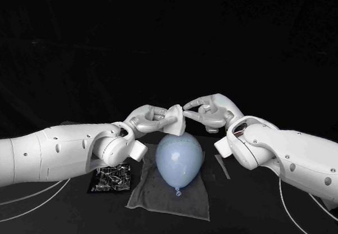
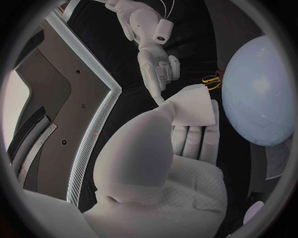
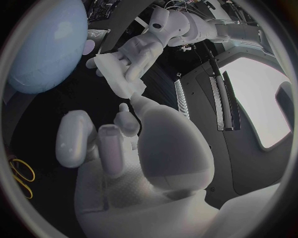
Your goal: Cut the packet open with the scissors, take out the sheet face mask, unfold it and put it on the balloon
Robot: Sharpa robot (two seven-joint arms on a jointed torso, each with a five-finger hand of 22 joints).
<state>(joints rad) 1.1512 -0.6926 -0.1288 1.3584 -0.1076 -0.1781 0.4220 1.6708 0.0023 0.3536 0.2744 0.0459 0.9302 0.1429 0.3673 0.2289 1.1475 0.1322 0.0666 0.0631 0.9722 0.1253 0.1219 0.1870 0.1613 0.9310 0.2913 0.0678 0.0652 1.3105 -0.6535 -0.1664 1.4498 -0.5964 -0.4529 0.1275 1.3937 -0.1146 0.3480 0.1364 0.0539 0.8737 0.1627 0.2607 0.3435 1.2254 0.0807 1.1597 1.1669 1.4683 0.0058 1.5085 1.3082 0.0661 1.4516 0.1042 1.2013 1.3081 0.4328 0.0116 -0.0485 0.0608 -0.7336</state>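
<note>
Already, nearest us, the flat black foil packet (image 1: 111, 179) lies on the black surface (image 1: 45, 214), just beside the dark grey cloth (image 1: 168, 200) under the pale blue rubber balloon (image 1: 178, 160); we judge cutting and extraction done. Above the balloon's far end, the left hand (image 1: 148, 120) grips the folded white sheet face mask (image 1: 174, 120) in its fingers. The right hand (image 1: 208, 112) brings thumb and one finger to the mask's edge; we cannot tell whether they pinch it. Unfolding and placing remain, we judge.
</note>
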